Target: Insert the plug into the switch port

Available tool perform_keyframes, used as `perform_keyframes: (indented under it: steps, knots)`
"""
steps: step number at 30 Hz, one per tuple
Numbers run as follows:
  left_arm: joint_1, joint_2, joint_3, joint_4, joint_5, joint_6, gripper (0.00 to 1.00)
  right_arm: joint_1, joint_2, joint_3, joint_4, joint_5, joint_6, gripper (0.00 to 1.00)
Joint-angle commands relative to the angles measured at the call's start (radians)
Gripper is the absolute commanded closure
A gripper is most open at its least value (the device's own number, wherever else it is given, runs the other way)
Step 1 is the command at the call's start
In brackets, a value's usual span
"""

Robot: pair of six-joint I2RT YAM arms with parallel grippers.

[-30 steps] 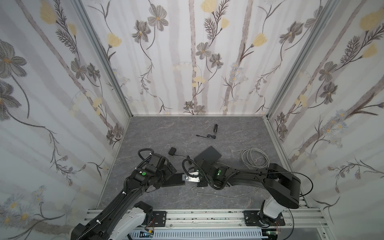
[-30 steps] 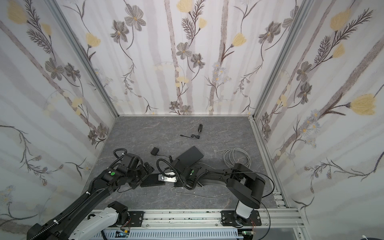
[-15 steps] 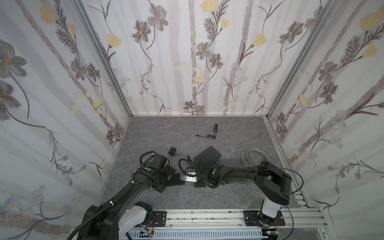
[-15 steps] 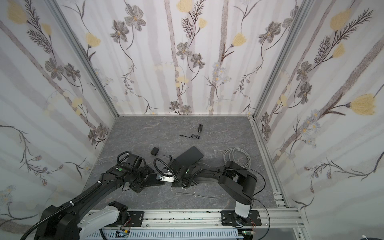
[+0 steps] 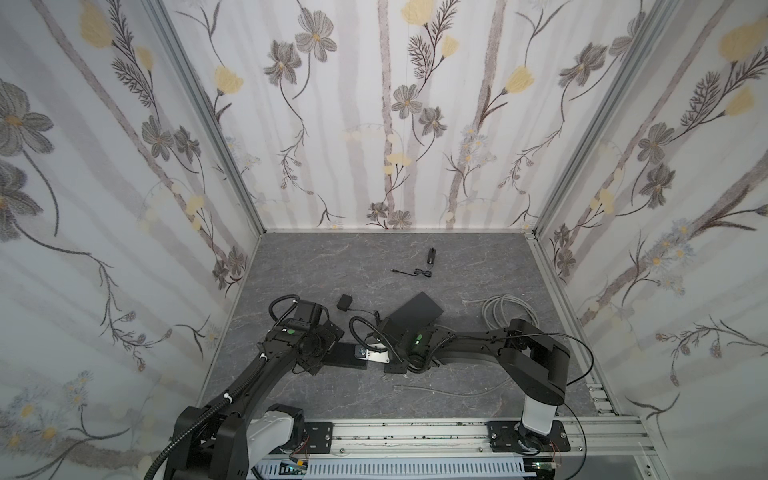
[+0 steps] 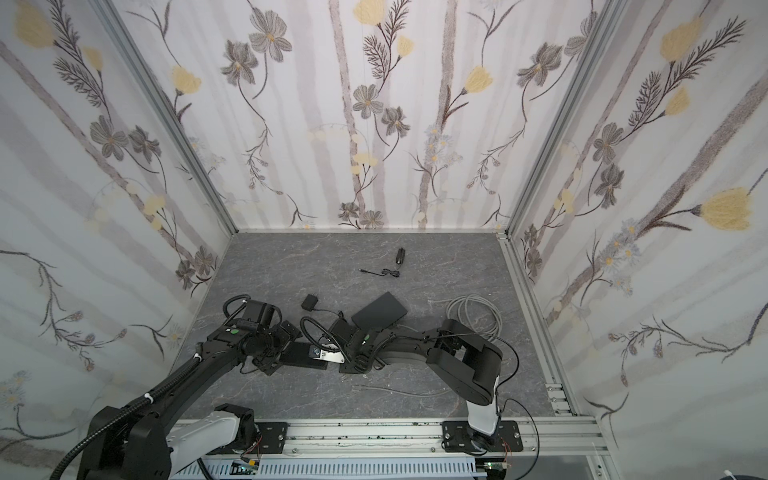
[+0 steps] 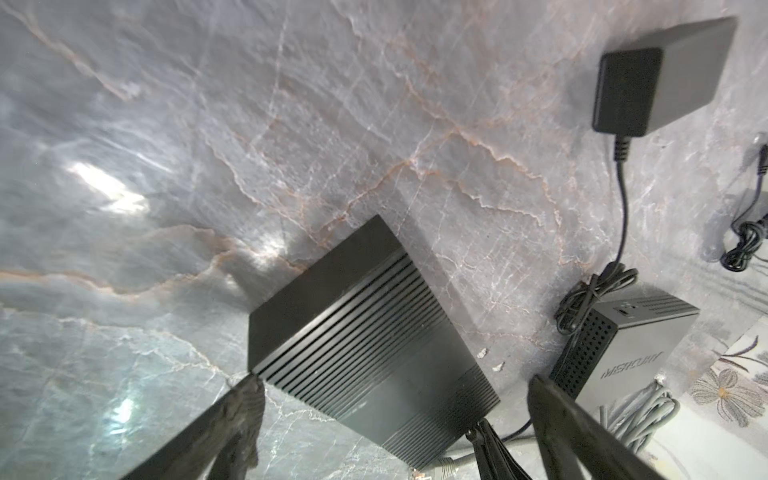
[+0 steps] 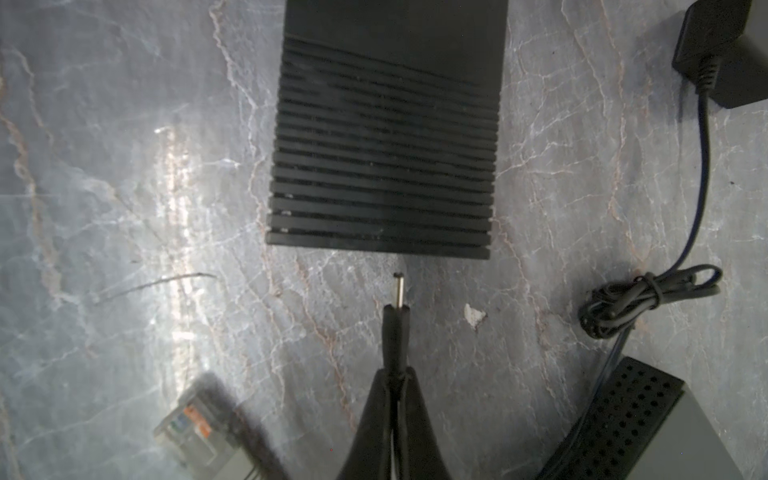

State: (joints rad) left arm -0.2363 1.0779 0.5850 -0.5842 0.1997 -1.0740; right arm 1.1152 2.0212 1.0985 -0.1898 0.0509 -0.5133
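Black right gripper [image 8: 395, 384] pinches barrel plug [image 8: 395, 328]; arm has crept forward, tip now just short of ribbed switch [image 8: 386, 145], not in. Entry hole hidden, probably dead ahead. Left gripper [image 7: 392, 384] wide, straddling switch.

Both arms are matte black, with boxy links and round joints: left arm [image 5: 249, 374], right arm [image 5: 536, 365]. Each rises from a white base [image 5: 538, 415] on a black plate [image 5: 498, 436] screwed to a silver rail [image 5: 415, 432]. A green light [image 5: 291, 331] glows near each wrist. A ribbed black hose [image 5: 172, 451], bound with white ties [image 5: 226, 397], runs along the left arm. Black cable loops [image 5: 278, 301] stand out at both wrists. The left end effector [image 7: 395, 381] has dark, scuffed, tapering fingers [image 7: 237, 415].
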Motion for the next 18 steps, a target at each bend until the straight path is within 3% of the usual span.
perform_keyframes:
  steps: [1, 9, 11, 18]
  knots:
    - [0.002, -0.041, 0.002, -0.049, -0.114, 0.072, 0.13, 0.011, 0.02, 0.03, -0.037, 0.03, 0.024, 1.0]
    - [0.002, -0.033, -0.04, 0.025, -0.163, 0.147, 0.6, 0.026, 0.046, 0.082, -0.086, 0.023, 0.061, 1.0]
    - [0.002, -0.001, -0.04, 0.049, -0.153, 0.16, 0.65, 0.028, 0.055, 0.093, -0.093, 0.025, 0.08, 1.0]
    - [0.002, 0.072, -0.043, 0.093, -0.149, 0.192, 0.7, 0.034, 0.073, 0.118, -0.114, 0.014, 0.092, 1.0]
